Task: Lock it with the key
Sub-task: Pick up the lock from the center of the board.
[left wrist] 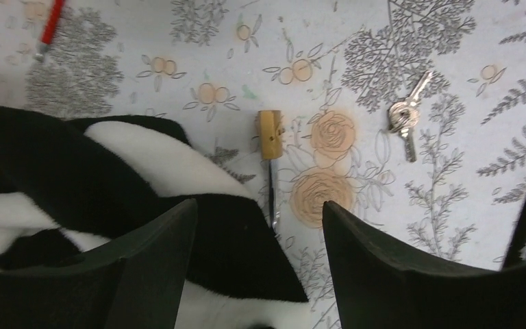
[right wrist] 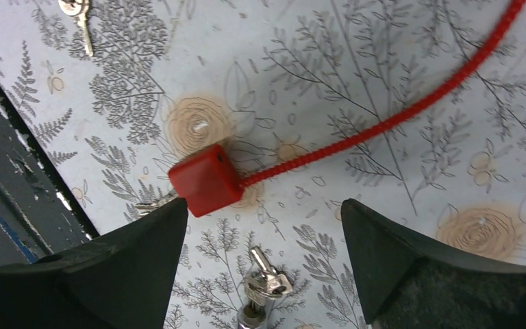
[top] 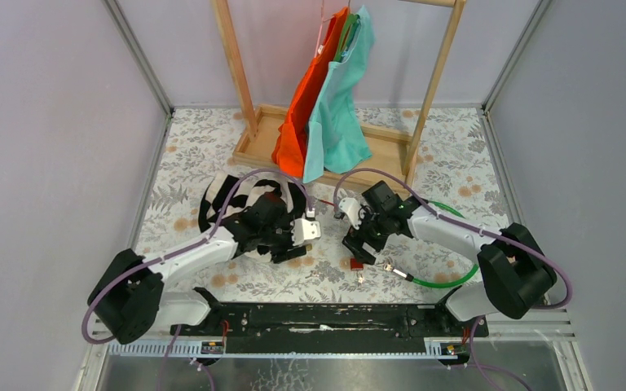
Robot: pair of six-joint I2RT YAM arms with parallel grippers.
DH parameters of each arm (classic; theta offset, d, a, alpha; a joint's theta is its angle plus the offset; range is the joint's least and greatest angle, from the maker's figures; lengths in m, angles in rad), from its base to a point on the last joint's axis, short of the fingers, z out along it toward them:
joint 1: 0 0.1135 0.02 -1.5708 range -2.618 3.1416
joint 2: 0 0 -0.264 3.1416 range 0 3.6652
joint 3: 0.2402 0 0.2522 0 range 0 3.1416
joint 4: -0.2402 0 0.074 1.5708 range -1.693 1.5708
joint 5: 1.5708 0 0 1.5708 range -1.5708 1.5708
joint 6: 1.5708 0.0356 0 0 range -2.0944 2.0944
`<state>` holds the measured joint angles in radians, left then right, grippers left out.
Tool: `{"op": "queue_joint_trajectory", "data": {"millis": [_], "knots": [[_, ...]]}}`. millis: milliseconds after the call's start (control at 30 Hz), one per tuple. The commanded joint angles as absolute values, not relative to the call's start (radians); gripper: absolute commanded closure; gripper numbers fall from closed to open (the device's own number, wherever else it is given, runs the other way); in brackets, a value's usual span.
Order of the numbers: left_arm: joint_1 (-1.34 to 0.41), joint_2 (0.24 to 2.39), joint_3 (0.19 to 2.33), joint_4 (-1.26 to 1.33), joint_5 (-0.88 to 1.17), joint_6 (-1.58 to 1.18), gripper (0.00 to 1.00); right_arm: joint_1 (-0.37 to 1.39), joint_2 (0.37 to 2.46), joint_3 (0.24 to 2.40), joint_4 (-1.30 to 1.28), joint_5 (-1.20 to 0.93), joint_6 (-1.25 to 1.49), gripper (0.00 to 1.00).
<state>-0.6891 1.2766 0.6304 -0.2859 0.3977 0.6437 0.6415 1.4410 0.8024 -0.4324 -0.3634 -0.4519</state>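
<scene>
Left gripper point(left wrist: 259, 205): jaws spread wide, holding nothing, hovering low over the edge of a black-and-white striped cloth point(left wrist: 109, 171). A small brass padlock point(left wrist: 270, 135) lies on the floral table cover point(left wrist: 178, 41) just past the cloth, its thin steel shackle running back toward the gap between the fingers. A ringed pair of keys point(left wrist: 403, 116) lies flat to the right of it, apart from padlock and gripper. Right gripper point(right wrist: 264, 203): jaws wide open too, empty. A red cube lock point(right wrist: 205, 179) sits on the cover just ahead of the left fingertip, with its red cable point(right wrist: 383, 116) trailing away up to the right. A silver key point(right wrist: 267, 281) lies between the fingers, near the cube and not touching it. The overhead view shows a green cable point(top: 448, 281) curving beside the right arm.
</scene>
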Motion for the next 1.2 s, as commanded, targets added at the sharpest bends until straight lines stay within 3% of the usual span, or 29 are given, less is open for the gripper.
{"op": "queue_joint_trajectory", "data": {"millis": [0,167,533,967,1167], "knots": [[-0.691,1.203,0.599,-0.313,0.300,0.758,0.24,0.689,1.430,0.805,-0.432,-0.356,-0.433,0.10],[-0.684,1.143,0.536,-0.271,0.239,0.821,0.21,0.777,1.466,0.804,-0.389,-0.218,-0.315,0.02],[-0.675,1.126,0.532,-0.259,0.218,0.831,0.19,0.787,1.579,0.843,-0.390,-0.017,-0.248,0.01],[-0.673,1.084,0.541,-0.274,0.220,0.842,0.19,0.702,1.520,0.806,-0.453,0.002,-0.315,0.20],[-0.673,1.072,0.541,-0.278,0.216,0.842,0.19,0.669,1.515,0.804,-0.486,-0.035,-0.310,0.23]]}}
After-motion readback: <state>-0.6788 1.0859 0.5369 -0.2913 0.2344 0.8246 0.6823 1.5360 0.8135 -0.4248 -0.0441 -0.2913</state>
